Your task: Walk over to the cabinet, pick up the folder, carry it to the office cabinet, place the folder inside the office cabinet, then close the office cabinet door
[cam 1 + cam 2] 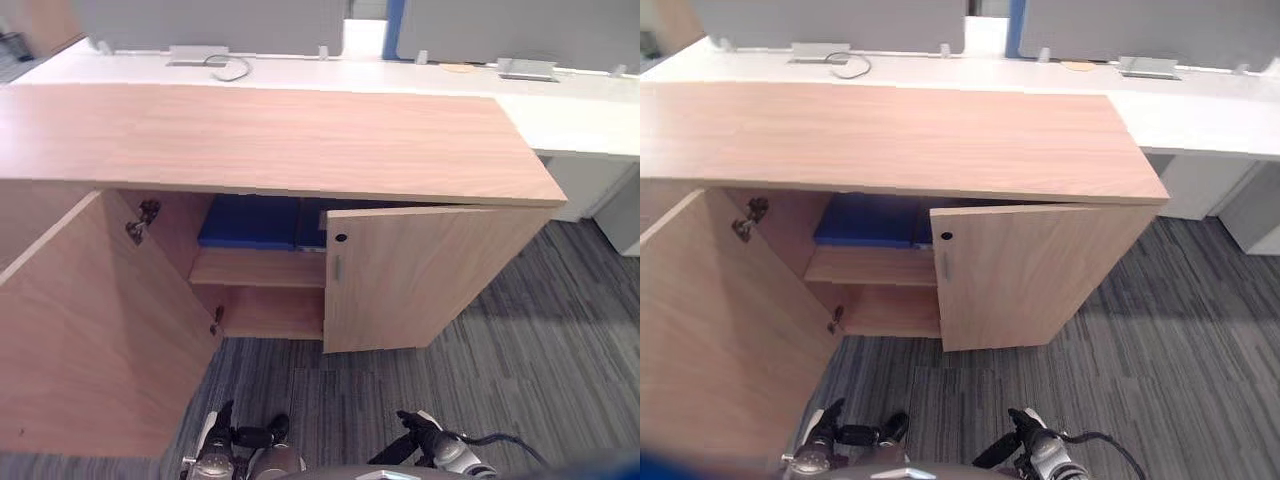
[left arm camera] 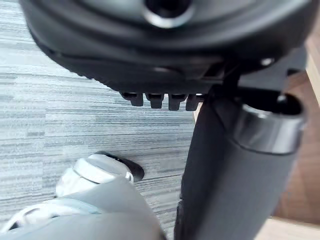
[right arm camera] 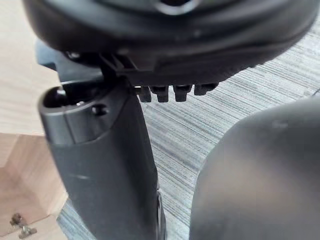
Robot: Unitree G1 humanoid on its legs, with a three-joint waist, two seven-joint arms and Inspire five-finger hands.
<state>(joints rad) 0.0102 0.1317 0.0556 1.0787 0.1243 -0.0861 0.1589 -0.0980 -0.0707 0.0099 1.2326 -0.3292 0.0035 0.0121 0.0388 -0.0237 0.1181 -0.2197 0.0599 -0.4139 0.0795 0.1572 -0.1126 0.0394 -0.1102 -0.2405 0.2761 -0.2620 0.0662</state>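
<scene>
The left hand (image 1: 250,437) and right hand (image 1: 418,435) hung slack and empty at bottom centre, the blue folder (image 1: 250,224) already on the upper shelf (image 1: 255,268) of the office cabinet (image 1: 300,140) at centre, so we judged that swinging shut the wide-open door (image 1: 90,340) at lower left came next.

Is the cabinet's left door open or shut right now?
Open: the left door is swung wide, exposing the shelf and the blue folder inside.

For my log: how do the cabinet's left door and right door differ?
The left door stands wide open; the right door is only ajar. The left door shows its inner face; the right door its outer face, with a dark lock and handle. Both are light wood.
</scene>
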